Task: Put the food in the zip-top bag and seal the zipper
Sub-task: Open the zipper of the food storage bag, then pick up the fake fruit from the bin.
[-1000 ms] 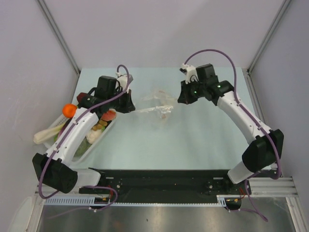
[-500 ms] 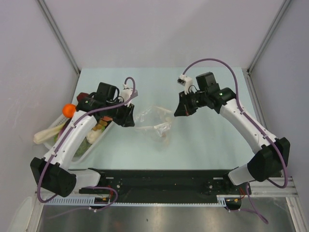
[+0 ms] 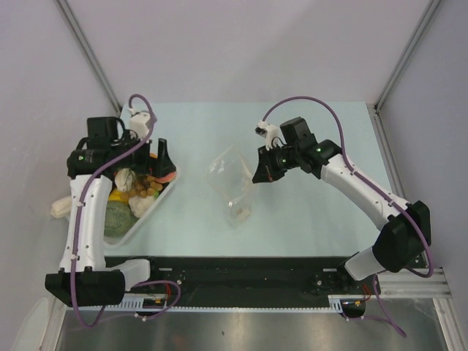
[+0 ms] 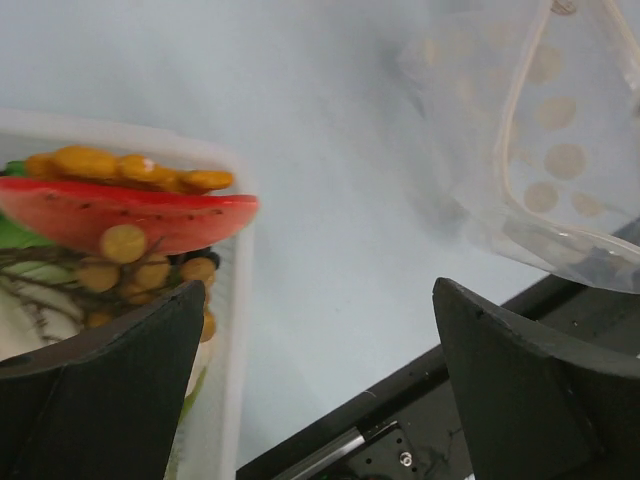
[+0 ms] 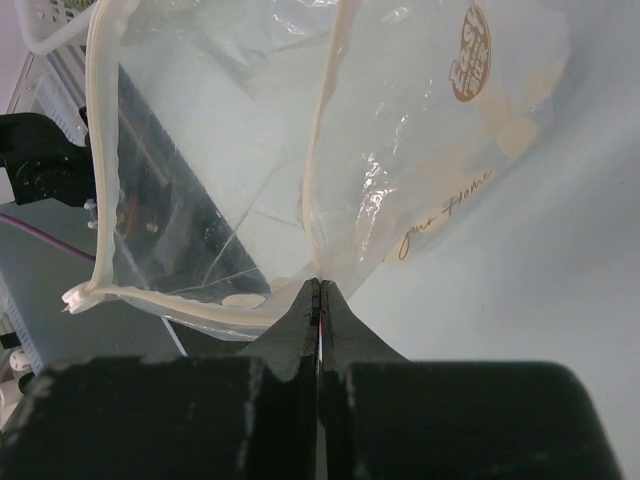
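The zip-top bag point(image 3: 230, 179), clear with pale dots, hangs from my right gripper point(image 3: 257, 174) above the table's middle. In the right wrist view that gripper point(image 5: 320, 287) is shut on the whitish zipper point(image 5: 318, 150), and the bag point(image 5: 420, 130) gapes open to its left. My left gripper point(image 3: 151, 157) stands wide open over the right end of the white tray point(image 3: 157, 205), holding nothing. The left wrist view shows the food there: a red slice point(image 4: 130, 215) and orange-yellow beads point(image 4: 150, 270) beside my left gripper point(image 4: 320, 385). The bag point(image 4: 545, 150) sits apart at upper right.
The tray point(image 4: 240, 330) holds more food point(image 3: 124, 197), green, yellow and white pieces. A long whitish piece point(image 3: 60, 208) pokes out at its left end. A black rail point(image 3: 241, 270) runs along the near table edge. Grey walls close in on the left, back and right.
My left gripper opened, let go of the bag and swung left over the tray. The right gripper, still shut, moved left and nearer, and the bag now hangs from it alone.
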Motion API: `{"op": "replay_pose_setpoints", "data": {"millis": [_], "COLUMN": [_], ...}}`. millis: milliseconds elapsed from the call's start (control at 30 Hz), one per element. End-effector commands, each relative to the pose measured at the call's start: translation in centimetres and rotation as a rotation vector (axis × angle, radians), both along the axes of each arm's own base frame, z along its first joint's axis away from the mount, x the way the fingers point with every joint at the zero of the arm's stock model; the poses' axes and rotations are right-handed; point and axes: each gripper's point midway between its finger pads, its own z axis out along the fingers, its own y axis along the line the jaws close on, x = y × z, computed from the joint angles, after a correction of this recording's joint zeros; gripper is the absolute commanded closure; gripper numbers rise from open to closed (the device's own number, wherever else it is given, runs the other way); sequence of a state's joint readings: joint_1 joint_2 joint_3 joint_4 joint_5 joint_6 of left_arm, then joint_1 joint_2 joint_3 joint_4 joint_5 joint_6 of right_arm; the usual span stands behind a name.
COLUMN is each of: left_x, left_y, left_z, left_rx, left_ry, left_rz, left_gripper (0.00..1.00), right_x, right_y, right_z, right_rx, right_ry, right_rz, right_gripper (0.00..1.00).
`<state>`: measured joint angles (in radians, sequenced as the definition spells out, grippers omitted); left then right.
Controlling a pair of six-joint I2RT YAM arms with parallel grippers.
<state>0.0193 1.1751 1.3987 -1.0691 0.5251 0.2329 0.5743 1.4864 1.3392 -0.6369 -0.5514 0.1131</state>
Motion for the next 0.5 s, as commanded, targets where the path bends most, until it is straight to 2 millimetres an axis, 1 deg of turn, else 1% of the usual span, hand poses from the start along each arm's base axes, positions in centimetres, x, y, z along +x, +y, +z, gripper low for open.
{"op": "replay_pose_setpoints", "data": {"millis": [0, 100, 133, 200, 267, 300, 333, 367, 400, 433, 467], "left_x": [0.6, 1.2, 1.4, 1.9, 2.4, 2.5, 2.8, 3.2, 3.5, 3.7, 4.0], "left_y": [3.0, 4.3, 4.5, 5.0, 5.3, 5.3, 5.4, 5.8, 5.9, 6.0, 6.1], "left_z": [2.1, 2.3, 2.4, 2.5, 2.6, 1.9, 1.8, 2.3, 2.2, 1.5, 1.8], "left_rx": [0.002, -0.003, 0.008, 0.053, 0.112, 0.121, 0.144, 0.196, 0.216, 0.228, 0.268], "left_ry": [-0.065, -0.061, -0.068, -0.099, -0.136, -0.112, -0.116, -0.158, -0.161, -0.145, -0.185], "left_rz": [0.058, 0.102, 0.107, 0.079, 0.011, -0.031, -0.068, -0.119, -0.149, -0.180, -0.242], "left_gripper": [0.00, 0.00, 0.00, 0.00, 0.01, 0.01, 0.02, 0.03, 0.04, 0.05, 0.06], "right_x": [0.8, 1.1, 1.2, 1.4, 1.7, 1.7, 1.7, 1.6, 1.6, 1.7, 1.7], "right_y": [0.0, -0.6, -0.9, -1.2, -1.6, -1.6, -1.7, -1.6, -1.6, -1.5, -1.5], "right_z": [1.6, 1.8, 2.2, 2.2, 2.3, 2.4, 2.3, 2.3, 2.3, 2.2, 2.1], "right_rx": [0.033, 0.036, 0.041, 0.042, 0.046, 0.050, 0.050, 0.049, 0.050, 0.050, 0.049], "right_ry": [-0.054, -0.051, -0.058, -0.058, -0.055, -0.052, -0.047, -0.047, -0.045, -0.045, -0.044], "right_rz": [-0.030, -0.048, -0.058, -0.066, -0.080, -0.078, -0.079, -0.075, -0.074, -0.074, -0.073], "right_gripper": [1.00, 1.00, 1.00, 1.00, 1.00, 1.00, 1.00, 1.00, 1.00, 1.00, 1.00]}}
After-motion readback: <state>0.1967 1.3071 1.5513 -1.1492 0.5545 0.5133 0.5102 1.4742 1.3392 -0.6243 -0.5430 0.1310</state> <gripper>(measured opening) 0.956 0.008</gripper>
